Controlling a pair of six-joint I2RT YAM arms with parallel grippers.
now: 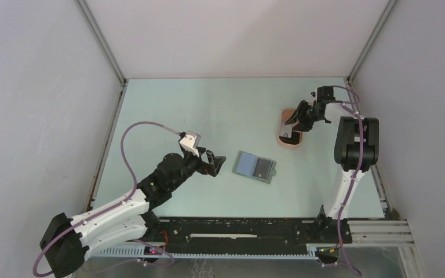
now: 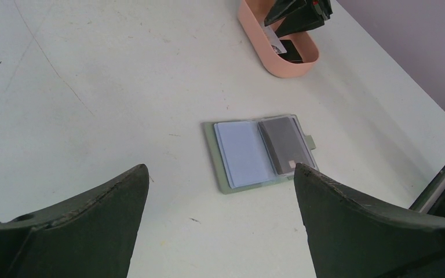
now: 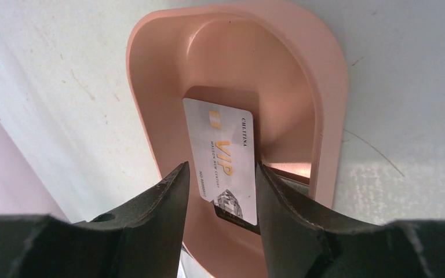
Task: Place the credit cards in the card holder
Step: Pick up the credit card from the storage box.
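Observation:
The card holder (image 1: 255, 167) (image 2: 261, 152) lies unfolded on the table, one inner pocket pale blue and the other dark grey. My left gripper (image 1: 214, 163) (image 2: 219, 171) hovers just left of it, open and holding nothing. A silvery credit card (image 3: 223, 150) with gold VIP lettering stands tilted in the salmon-pink tray (image 3: 330, 87) (image 1: 291, 142). A black card (image 3: 229, 218) peeks out beneath it. My right gripper (image 1: 294, 120) (image 3: 221, 168) reaches down into the tray, open. Its jaws straddle the silvery card's near end: the right finger is at the card's edge, the left stands slightly off.
The pink tray (image 2: 278, 63) sits at the back right of the table, close to the right arm's column (image 1: 356, 142). Grey walls enclose the table on three sides. A black rail (image 1: 237, 231) runs along the near edge.

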